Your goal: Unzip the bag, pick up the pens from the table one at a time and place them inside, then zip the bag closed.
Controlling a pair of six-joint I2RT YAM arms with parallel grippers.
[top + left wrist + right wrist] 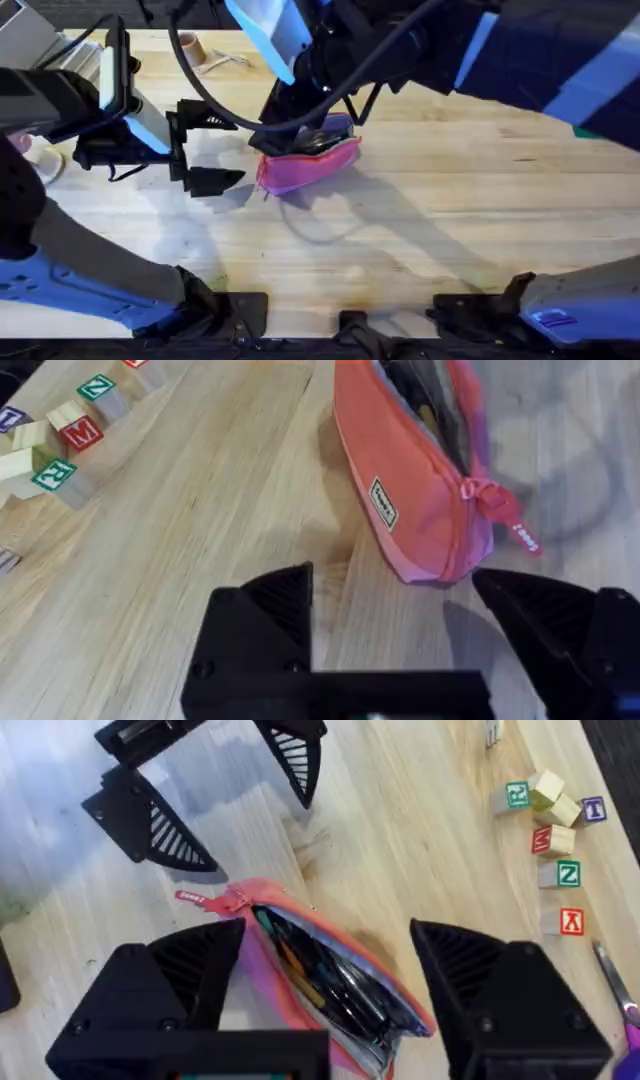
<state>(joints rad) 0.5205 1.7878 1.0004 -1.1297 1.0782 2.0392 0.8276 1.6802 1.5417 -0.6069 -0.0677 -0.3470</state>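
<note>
My right hand (325, 990) hangs wide open and empty over the unzipped bag (305, 165) at desk (480, 200) centre, my left hand (400, 620), equally open, at its nine o'clock; grabbing fabric instead of the zipper pull (510, 525) could drag the bag and spill the pens (320, 975).

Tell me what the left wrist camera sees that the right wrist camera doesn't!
Only the left wrist view shows the white label on the pink pencil pouch's side. Only the right wrist view clearly shows inside the open pouch, where the pens lie, plus the left tool nearby, open. Both show the pouch, its zipper pull, the lettered wooden blocks and the wood table.
</note>
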